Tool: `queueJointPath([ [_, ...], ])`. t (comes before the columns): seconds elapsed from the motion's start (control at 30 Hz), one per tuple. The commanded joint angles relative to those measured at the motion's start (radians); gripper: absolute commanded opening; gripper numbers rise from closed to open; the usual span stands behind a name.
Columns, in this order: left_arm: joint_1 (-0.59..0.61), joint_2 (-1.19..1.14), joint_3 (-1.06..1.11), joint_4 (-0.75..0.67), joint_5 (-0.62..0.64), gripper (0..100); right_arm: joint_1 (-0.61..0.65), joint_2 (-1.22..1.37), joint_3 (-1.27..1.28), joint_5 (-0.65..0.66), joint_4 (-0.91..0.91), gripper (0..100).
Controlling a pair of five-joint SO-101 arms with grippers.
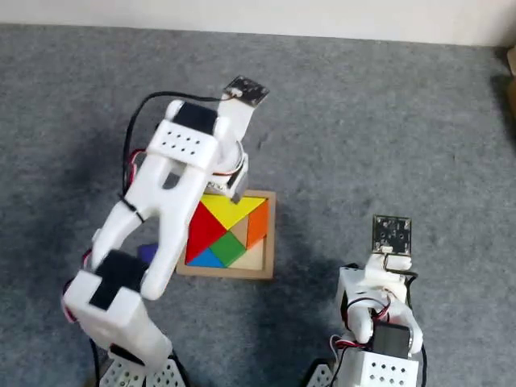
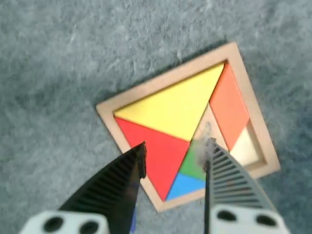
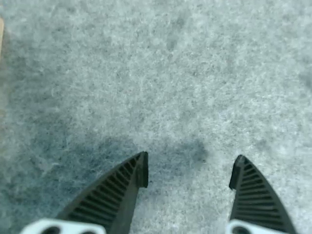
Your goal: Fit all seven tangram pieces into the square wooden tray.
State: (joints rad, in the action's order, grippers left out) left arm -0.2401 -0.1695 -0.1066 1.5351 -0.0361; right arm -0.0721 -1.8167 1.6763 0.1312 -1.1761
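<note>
Left gripper: jaws apart with nothing between them, hanging above the square wooden tray. One fingertip is over the red triangle, the other by the green piece.

In the tray: yellow triangle along one side, with the red triangle edge to edge against it. Orange parallelogram against the adjoining rim. Blue triangle at the rim beside the green piece. Pale bare wood shows in the corner past the orange parallelogram.

High view: left arm stretches over the tray's far-left part and hides it. A dark blue bit lies just beside the tray, under the arm. It is possibly a loose tangram piece, but too hidden to be sure.

Right gripper: jaws wide and empty, above bare cover, well apart from the tray. Right arm folded at the near right.

Surface: grey carpet-like cover with a mottled nap and soft shadows under both grippers.

Room: pale strip along the far edge, and a brown object cut off at the right edge
</note>
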Motion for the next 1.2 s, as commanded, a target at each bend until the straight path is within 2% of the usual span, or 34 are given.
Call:
queueJointPath([
  [0.0,0.091,0.176,0.099,0.012,0.014,20,-0.013,-0.005,0.130,0.011,-0.004,27.0],
  [0.13,0.182,0.321,0.259,0.012,-0.017,22,-0.013,-0.005,0.130,0.011,-0.004,27.0],
  [0.3,0.354,0.464,0.467,-0.018,-0.203,32,-0.013,-0.005,0.130,0.011,-0.004,27.0],
  [0.5,0.506,0.473,0.680,-0.183,-0.433,33,-0.013,-0.005,0.130,0.011,-0.004,27.0],
  [0.67,0.535,0.377,0.740,-0.311,-0.466,33,-0.013,-0.005,0.130,0.011,-0.004,27.0],
  [0.77,0.535,0.274,0.717,-0.359,-0.468,29,-0.013,-0.005,0.130,0.011,-0.004,27.0],
  [1.0,0.530,0.042,0.627,-0.358,-0.468,25,-0.013,-0.004,0.130,0.011,-0.004,27.0],
  [1.17,0.507,0.005,0.584,-0.290,-0.468,19,-0.013,-0.004,0.130,0.011,-0.004,27.0],
])
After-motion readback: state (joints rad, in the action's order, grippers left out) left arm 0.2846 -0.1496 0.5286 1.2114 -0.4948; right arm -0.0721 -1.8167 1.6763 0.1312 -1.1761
